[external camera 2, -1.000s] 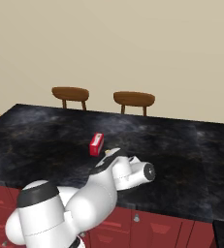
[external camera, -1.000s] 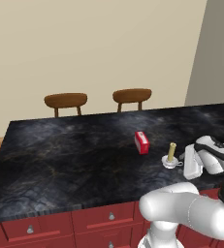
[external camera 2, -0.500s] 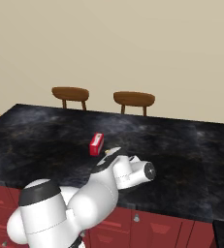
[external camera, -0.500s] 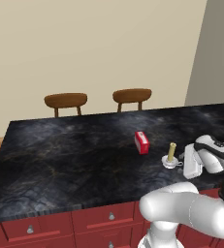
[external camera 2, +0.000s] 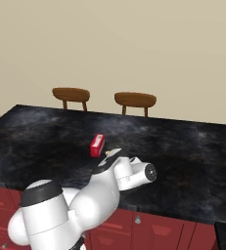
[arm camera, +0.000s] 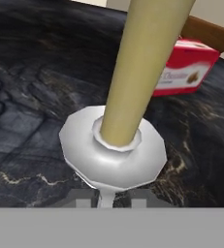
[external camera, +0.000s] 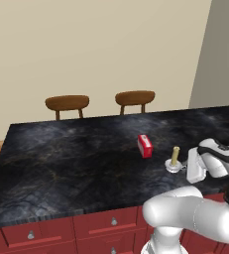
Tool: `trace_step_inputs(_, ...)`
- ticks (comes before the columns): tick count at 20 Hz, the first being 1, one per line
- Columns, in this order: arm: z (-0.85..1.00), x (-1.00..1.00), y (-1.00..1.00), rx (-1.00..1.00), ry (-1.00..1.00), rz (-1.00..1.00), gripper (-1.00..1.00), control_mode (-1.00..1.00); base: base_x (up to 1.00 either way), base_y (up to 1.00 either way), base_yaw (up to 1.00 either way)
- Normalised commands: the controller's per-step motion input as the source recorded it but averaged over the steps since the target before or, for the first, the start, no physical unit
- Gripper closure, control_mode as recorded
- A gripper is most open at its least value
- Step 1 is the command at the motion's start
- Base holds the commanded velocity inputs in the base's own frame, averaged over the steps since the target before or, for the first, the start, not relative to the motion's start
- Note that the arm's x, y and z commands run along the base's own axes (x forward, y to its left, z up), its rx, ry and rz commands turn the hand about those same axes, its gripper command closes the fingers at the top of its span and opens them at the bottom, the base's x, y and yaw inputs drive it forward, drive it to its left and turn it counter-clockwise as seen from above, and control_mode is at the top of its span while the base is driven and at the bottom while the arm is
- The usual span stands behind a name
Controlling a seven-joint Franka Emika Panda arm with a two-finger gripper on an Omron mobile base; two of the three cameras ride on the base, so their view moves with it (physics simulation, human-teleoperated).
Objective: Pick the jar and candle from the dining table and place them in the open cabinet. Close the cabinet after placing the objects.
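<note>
Your tool (external camera: 189, 171) sits low on the bench (external camera: 76, 158), its fingers drawn in around the handle of the candle (external camera: 174, 158), though a firm grip isn't certain. From the hand camera, the upright candle stands at twelve o'clock, touching-close.

The white arm reaches low and forward, its gripper (external camera: 186, 171) level, 2 fingers drawn close around a thin handle.

Surface: dining table (external camera: 76, 158), black marbled stone top, red drawer fronts showing below.
Standing on it: candle (external camera: 174, 159) in white saucer holder.
Lying beside it: small red box (external camera: 144, 146), near but apart.
</note>
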Motion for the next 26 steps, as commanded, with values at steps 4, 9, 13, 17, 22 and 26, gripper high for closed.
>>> trace_step_inputs(4,-0.01,0.03,0.03,0.00,0.03,0.00,1.00,-1.00,0.00,0.00,0.00)
trace_step_inputs(9,0.04,-0.01,0.02,0.00,0.01,0.00,1.00,-1.00,0.00,0.00,0.00)
trace_step_inputs(13,0.25,-0.14,0.00,0.00,0.01,0.00,1.00,-1.00,0.00,0.00,0.00)
trace_step_inputs(17,0.26,-0.11,0.00,0.00,0.09,0.00,1.00,-1.00,0.00,0.00,0.00)
trace_step_inputs(22,0.28,-0.09,0.01,0.00,0.15,0.00,1.00,-1.00,0.00,0.00,0.00)
trace_step_inputs(26,0.24,-0.11,0.09,0.00,0.13,0.00,1.00,-1.00,0.00,0.00,0.00)
